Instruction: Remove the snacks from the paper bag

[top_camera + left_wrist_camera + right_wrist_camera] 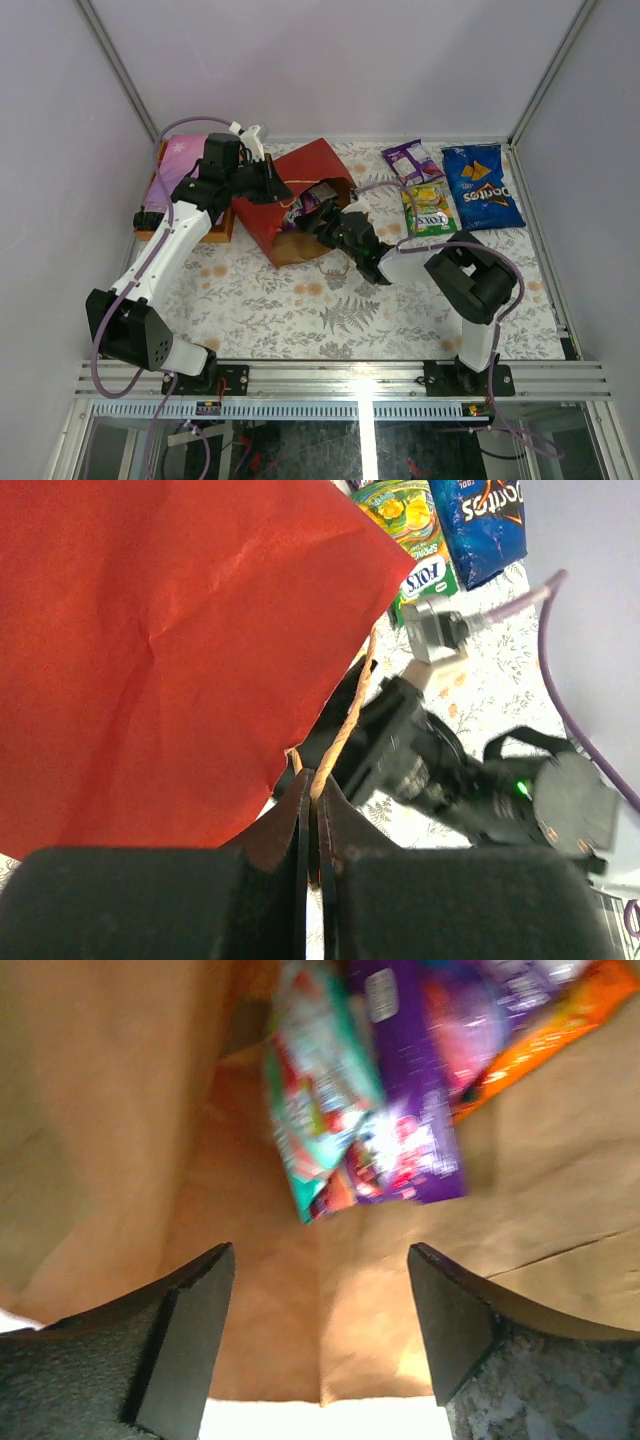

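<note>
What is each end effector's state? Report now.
Left end effector: closed on the string handle of the paper bag.
Right end effector: open, empty, inside the paper bag.

Pale walls point(340, 60), floral-print table point(300, 310), metal rail point(340, 372)

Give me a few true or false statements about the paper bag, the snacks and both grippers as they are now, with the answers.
1. The chip bag lies outside the paper bag. True.
2. The right gripper is shut on a purple packet. False: it is open inside the paper bag, with nothing between its fingers.
3. The left gripper is shut on the bag's handle. True.
4. The paper bag is empty. False: a teal packet, a purple packet and an orange packet lie inside.
</note>
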`<action>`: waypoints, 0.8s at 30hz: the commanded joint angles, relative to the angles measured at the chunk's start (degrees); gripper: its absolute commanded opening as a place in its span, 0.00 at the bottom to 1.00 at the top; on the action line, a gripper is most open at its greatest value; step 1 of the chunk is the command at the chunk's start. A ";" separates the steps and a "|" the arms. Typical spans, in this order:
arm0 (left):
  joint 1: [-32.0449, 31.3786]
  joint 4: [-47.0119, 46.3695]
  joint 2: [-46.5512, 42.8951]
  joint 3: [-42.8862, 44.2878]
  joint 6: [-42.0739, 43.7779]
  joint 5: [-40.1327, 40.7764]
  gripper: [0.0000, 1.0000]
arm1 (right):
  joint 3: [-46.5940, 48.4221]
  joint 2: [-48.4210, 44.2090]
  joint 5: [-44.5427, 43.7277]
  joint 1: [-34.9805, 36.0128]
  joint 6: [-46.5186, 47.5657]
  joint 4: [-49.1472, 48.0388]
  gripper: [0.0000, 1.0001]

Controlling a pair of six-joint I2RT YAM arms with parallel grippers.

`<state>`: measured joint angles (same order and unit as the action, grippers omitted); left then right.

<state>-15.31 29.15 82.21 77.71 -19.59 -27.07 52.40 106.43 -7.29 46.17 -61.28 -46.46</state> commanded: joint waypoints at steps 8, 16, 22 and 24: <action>0.29 -3.18 -0.40 -0.37 -0.53 -2.22 0.00 | 8.40 11.96 0.95 -4.43 -3.74 -12.51 0.69; 0.24 -3.14 -0.13 -0.54 -0.27 -2.96 0.00 | 15.14 18.15 -0.16 -4.43 -3.95 -16.79 0.62; 0.26 -3.14 0.28 -0.54 -0.14 -3.55 0.00 | 20.22 21.22 0.72 -4.45 -3.69 -14.18 0.55; 0.28 -3.14 0.28 -0.54 -0.18 -3.61 0.00 | 21.67 22.33 1.32 -4.44 -4.03 -13.77 0.51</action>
<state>-15.33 28.45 82.46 77.67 -19.66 -28.80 69.52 127.28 -6.42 41.43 -65.17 -58.81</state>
